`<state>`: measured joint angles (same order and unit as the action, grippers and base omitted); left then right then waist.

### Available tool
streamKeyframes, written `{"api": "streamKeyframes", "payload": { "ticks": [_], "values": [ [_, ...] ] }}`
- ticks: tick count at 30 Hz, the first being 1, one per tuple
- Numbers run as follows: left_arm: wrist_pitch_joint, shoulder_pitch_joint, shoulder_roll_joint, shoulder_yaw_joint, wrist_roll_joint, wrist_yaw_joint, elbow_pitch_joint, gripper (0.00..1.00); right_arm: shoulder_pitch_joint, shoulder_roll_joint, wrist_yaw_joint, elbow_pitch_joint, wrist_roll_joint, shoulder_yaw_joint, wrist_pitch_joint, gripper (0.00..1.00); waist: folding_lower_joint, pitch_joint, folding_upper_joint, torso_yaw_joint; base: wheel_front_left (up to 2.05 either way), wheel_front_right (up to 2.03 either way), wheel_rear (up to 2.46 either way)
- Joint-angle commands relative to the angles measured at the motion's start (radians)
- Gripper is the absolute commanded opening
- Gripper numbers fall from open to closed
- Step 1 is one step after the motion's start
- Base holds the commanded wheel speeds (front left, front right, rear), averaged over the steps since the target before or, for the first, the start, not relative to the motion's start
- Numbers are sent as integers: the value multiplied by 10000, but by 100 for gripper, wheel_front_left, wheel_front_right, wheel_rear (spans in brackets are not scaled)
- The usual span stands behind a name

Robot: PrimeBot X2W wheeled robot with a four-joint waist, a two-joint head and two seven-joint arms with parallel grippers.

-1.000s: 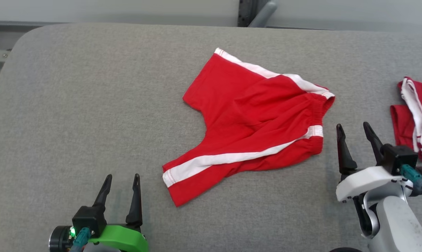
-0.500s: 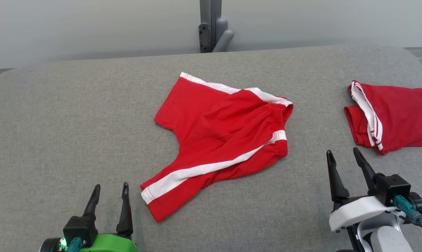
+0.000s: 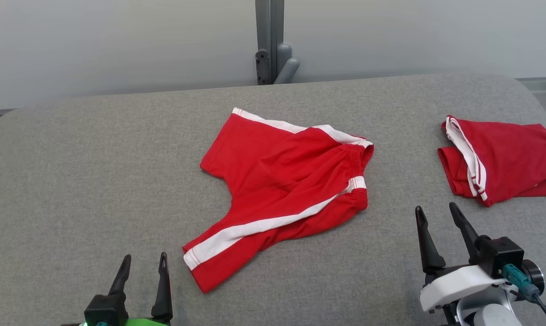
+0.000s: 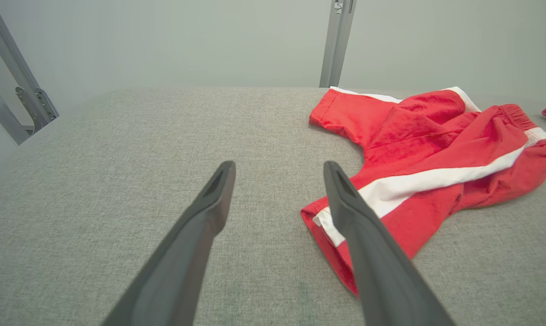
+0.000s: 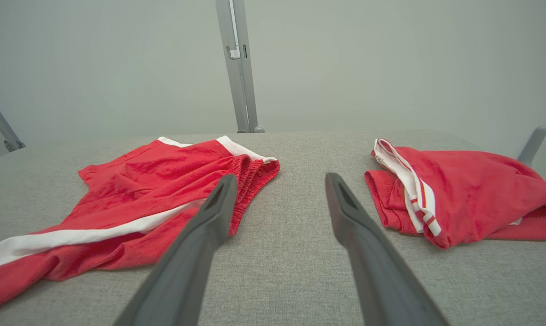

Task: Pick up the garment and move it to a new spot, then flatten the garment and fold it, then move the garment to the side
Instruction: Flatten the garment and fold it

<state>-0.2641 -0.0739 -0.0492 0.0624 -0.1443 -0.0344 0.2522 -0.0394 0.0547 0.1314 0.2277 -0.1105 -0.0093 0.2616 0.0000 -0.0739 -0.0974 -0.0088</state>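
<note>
The red shorts lie in the middle of the grey table. They are spread out but not flat: the waistband points to the right, one leg reaches toward the near edge, and the cloth is wrinkled around the middle. A second red garment, already folded, lies well apart at the right side of the table.

The left gripper is at the front left with its fingers wide apart and nothing between them. The hem of the near leg is just beside it. The right gripper is also wide and empty, between the waistband and the folded garment.

I judge that the picking up is not yet begun, so several things can go wrong:

- The cloth is thin and lies in two layers. A pinch that takes only the upper layer will make the shorts open like a bag when lifted.
- A pinch in the wrinkled middle instead of at the hem and waistband will make the shorts hang in a bunch, which is hard to flatten afterwards.
- The right gripper is about as near to the folded garment as to the shorts. A reach a little too far right can catch or disturb that one.
- Fingers pressed too flat can push the fabric along the table instead of gripping it.
</note>
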Motion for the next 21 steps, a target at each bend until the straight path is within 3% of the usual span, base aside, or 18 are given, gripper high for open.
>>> {"api": "streamKeyframes", "payload": {
  "ticks": [1, 9, 14, 21],
  "values": [
    [3, -172, -28, -10, 53, -19, -43, 100, 220, 22, -17, -38, 58, 41, 17, 100, 0, 30, 0, -2, 0, 0, 0],
    [3, -43, -27, 299, -483, -394, 127, 100, 179, 7, -17, 72, 30, 146, 17, 100, 0, -109, 0, 60, 0, 0, 0],
    [3, 280, -28, 800, -1648, -775, 721, 100, -24, 32, -17, 219, -22, 384, 17, 100, 0, -452, 0, 154, 0, 0, 0],
    [3, 884, -33, 1585, -2801, -962, 1593, 100, -350, 84, -15, 204, -90, 618, 17, 100, 0, -1033, 0, 124, 0, 0, 0]
  ]
}}
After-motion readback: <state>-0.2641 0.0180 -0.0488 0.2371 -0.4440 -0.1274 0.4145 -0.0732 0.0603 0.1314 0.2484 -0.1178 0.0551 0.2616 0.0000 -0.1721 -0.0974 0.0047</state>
